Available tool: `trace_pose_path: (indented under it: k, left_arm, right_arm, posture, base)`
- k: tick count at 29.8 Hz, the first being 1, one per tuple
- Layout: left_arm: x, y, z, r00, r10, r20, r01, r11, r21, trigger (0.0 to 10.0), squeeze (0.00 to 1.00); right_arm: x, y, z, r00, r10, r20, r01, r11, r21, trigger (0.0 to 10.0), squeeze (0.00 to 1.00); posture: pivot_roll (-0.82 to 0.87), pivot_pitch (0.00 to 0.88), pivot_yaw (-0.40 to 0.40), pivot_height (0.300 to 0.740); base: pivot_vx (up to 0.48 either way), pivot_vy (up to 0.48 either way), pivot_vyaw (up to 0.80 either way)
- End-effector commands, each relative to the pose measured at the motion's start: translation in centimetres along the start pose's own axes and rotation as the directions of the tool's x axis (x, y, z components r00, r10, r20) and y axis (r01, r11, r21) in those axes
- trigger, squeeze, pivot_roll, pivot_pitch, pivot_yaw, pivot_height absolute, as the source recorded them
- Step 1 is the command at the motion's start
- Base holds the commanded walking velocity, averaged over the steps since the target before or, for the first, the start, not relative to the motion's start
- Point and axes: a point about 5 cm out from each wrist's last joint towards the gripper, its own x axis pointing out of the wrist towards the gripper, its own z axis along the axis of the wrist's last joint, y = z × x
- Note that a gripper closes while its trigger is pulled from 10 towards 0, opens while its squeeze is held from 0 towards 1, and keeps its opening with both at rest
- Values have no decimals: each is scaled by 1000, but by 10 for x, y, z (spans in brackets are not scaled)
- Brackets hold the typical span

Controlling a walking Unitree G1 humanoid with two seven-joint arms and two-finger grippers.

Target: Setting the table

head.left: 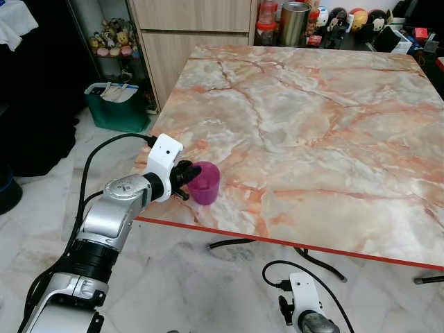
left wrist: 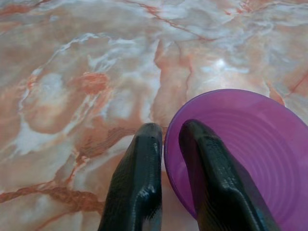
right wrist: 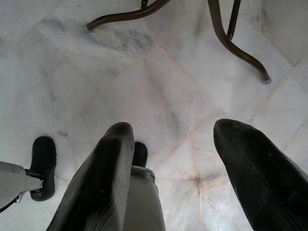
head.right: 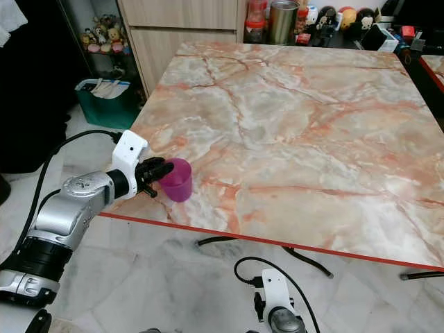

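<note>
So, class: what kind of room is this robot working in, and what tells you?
Probably a home dining area: a marble-patterned table, wooden cabinets behind it, and figurines on a shelf. The left gripper holds a purple cup.

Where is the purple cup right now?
The purple cup stands upright near the marble table's front left corner, pinched at its rim by the left gripper.

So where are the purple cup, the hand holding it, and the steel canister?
purple cup (head.left: 206,186), left eye view, outer wall.
left gripper (left wrist: 169,144), left wrist view, between fingertips pinching the rim.
steel canister (head.left: 294,24), left eye view, its side.
</note>
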Motion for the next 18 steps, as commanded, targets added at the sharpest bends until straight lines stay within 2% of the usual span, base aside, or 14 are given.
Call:
trace_pose_path:
  k: [1,7,9,11,12,16,18]
  left_arm:
    - [-1,-2,-3,1000,-9,-24,10,1000,25,784,0]
    - [-1,0,0,1000,14,-3,-14,1000,12,0,0]
    - [-2,7,3,995,84,45,-83,996,-29,0,0]
    - [-7,19,9,971,195,136,-179,976,-120,0,0]
    - [-9,22,11,961,224,162,-202,969,-140,0,0]
    - [-16,26,19,927,276,253,-236,955,-177,0,0]
    - [-20,29,24,887,343,309,-291,935,-202,0,0]
  right_arm:
    - [-1,1,-4,1000,-4,-9,4,1000,12,10000,0]
    - [0,1,-3,1000,-4,-7,4,1000,14,10000,0]
    - [0,1,-3,1000,-5,-7,5,1000,14,10000,0]
    - [0,0,-3,1000,-6,-7,6,1000,13,10000,0]
    - [0,0,-3,1000,-7,-7,7,1000,13,10000,0]
    - [0,-2,-2,1000,-8,-6,8,1000,9,10000,0]
    - [0,-3,-2,1000,-8,-6,8,1000,2,10000,0]
  posture:
    - [140,116,16,715]
    - [139,117,17,715]
    - [136,112,17,715]
    - [134,111,17,715]
    - [130,106,14,715]
    - [131,101,10,715]
    - [134,94,4,715]
  base:
    - [0,0,0]
    - [0,0,0]
    - [0,0,0]
    - [0,0,0]
    - [0,0,0]
    - [0,0,0]
    - [0,0,0]
